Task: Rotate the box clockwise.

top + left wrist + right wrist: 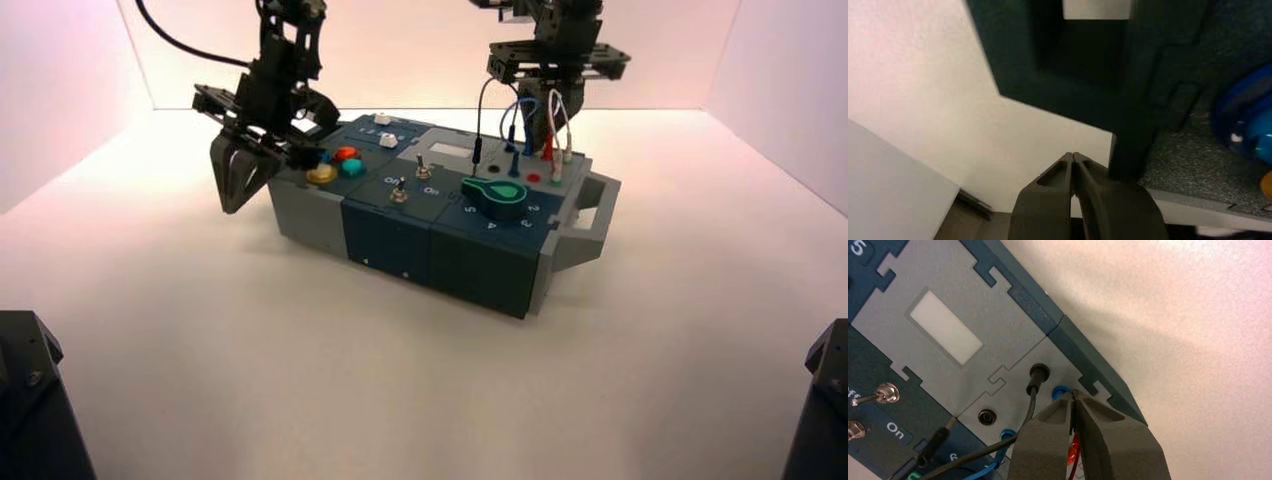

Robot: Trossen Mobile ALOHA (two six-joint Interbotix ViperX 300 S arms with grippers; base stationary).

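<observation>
Box [440, 215]: long dark-blue and grey panel box lying skewed on the white counter [300, 360]; its grey end handle [590, 215] points toward the robot's right.

Left gripper [238, 185]: at the box's left end, beside the yellow [321, 175], red [346, 154] and teal [352, 167] round buttons; jaws pressed together, nothing between them. The left wrist view shows the tips just beside a dark edge of the box; contact cannot be confirmed.

Right gripper [1074, 399]: above the far right part of the panel, among the plugged-in wires [530, 125]; jaws clenched, empty. The right wrist view places the tips near the far edge, beside a black plug [1038, 374] and a blue socket [1060, 390].

Panel detail: green knob [497, 195] near the right end; toggle switches [410, 185] mid-panel; white window [946, 333] on a grey plate.

Step in hand (judged): positioning closed grippers at opposite ends, apparently to push the box round rather than grasp it.

Next move (judged): a clockwise turn calls for the left end to go away from the robot and the right end toward it. The right jaws would need solid contact with the far wall, clear of the wires.
</observation>
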